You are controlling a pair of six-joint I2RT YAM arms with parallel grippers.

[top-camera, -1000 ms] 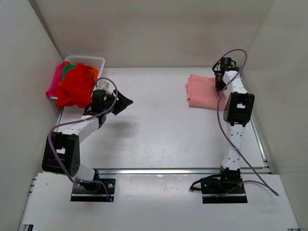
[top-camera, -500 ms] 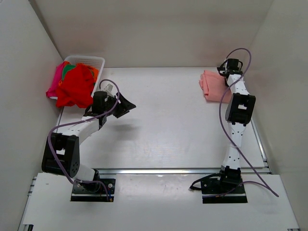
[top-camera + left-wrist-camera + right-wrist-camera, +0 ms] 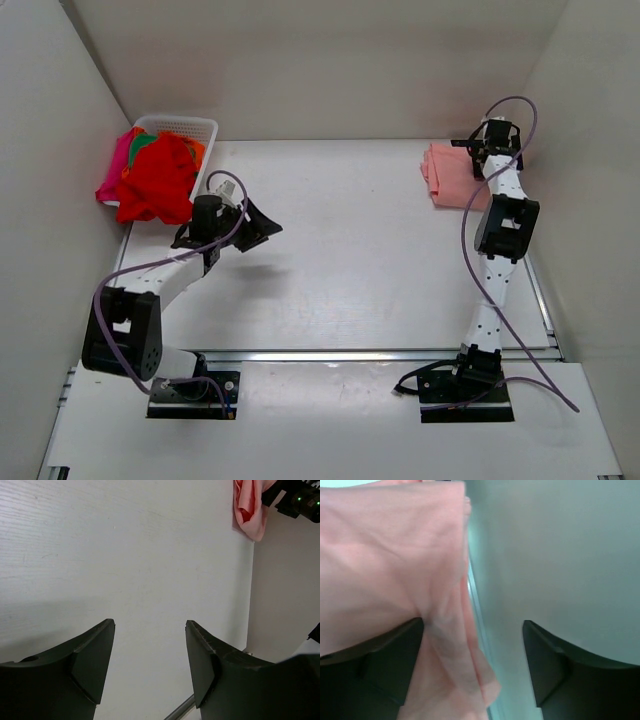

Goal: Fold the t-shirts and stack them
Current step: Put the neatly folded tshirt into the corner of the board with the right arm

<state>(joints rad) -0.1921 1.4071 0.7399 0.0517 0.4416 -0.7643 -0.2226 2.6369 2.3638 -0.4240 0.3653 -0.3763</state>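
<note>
The white table (image 3: 340,250) carries a folded salmon-pink t-shirt (image 3: 450,175) near its far right corner. The shirt's long axis runs roughly from the far edge toward the near one, slanting a little to the right. At the far left corner stands a white lattice basket (image 3: 190,125) with a red t-shirt (image 3: 155,185) heaped over its near rim. A magenta t-shirt (image 3: 115,165) hangs over its left side, and an orange/green t-shirt (image 3: 145,140) shows inside. The right gripper (image 3: 472,625) is at the salmon-pink t-shirt's far right side. Its fingers are spread, and cloth lies against the left finger (image 3: 380,660) and reaches into the gap. The left gripper (image 3: 150,625) hangs over bare table near the basket, fingers apart and holding nothing.
</note>
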